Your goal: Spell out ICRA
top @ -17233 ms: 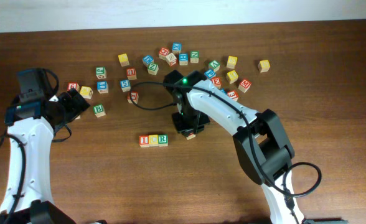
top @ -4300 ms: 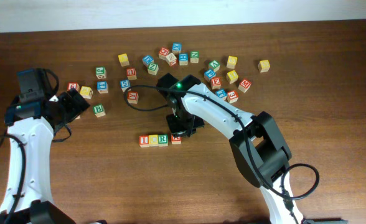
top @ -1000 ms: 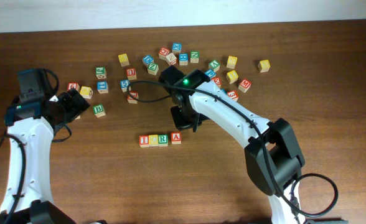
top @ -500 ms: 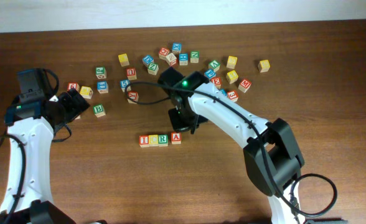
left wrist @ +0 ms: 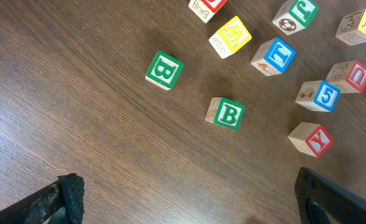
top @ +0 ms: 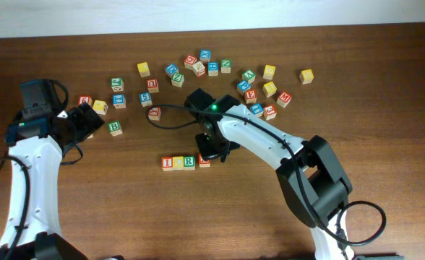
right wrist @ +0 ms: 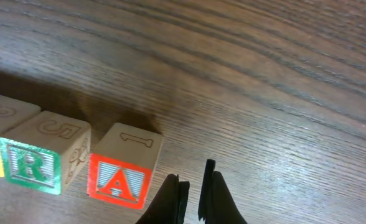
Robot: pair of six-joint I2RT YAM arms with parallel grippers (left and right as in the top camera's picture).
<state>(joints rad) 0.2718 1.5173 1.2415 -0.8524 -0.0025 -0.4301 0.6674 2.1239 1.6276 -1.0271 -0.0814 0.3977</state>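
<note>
ICRA [top: 184,162] row on bench [top: 126,209]; right claw [right wrist: 192,190] closed tight, empty, just beside A [right wrist: 122,177]; left claw [left wrist: 187,186] spread wide, empty.

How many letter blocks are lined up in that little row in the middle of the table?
4, side by side: red I at the left end, then yellow C, green R, and red A beside the right gripper, which partly covers it from overhead. None seems hidden.

Left arm [top: 23,170], right arm [top: 259,139]: white shells, black joints. Black cable [top: 162,107] loops off right arm; 1 green LED [top: 214,109] lit. Right gripper [right wrist: 193,175] fingers [right wrist: 219,196] black, tapered.
</note>
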